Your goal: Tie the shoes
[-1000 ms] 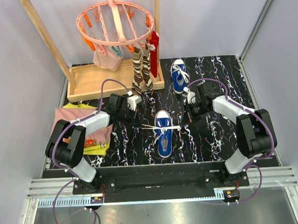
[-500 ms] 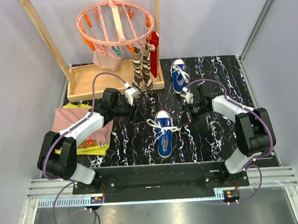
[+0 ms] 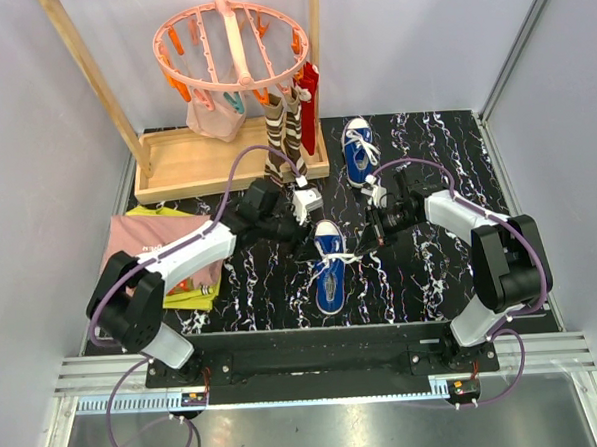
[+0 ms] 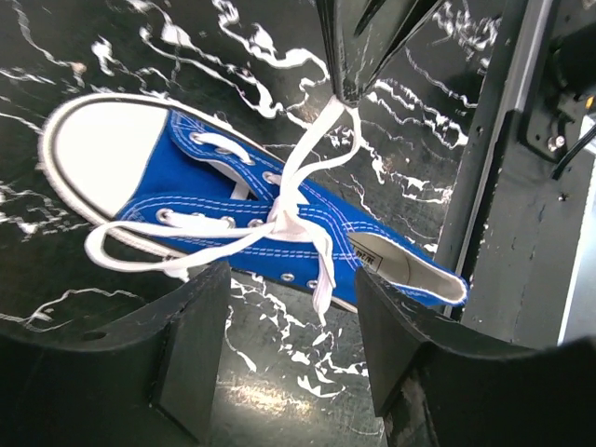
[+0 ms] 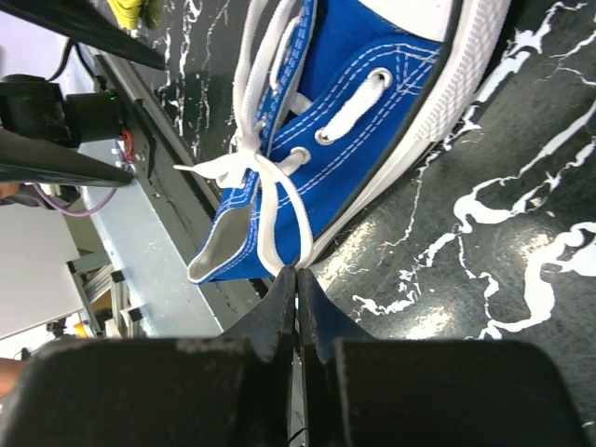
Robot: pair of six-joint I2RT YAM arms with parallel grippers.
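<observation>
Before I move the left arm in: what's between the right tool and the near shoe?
Only a white lace, running from the near shoe up to the right tool; the left wrist view shows it.

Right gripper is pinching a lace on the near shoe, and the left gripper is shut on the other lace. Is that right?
Not quite. The left gripper is open, not shut: it hangs wide apart over the near shoe and grips nothing, as the left wrist view shows. The right gripper is indeed pinching a lace on that shoe.
</observation>
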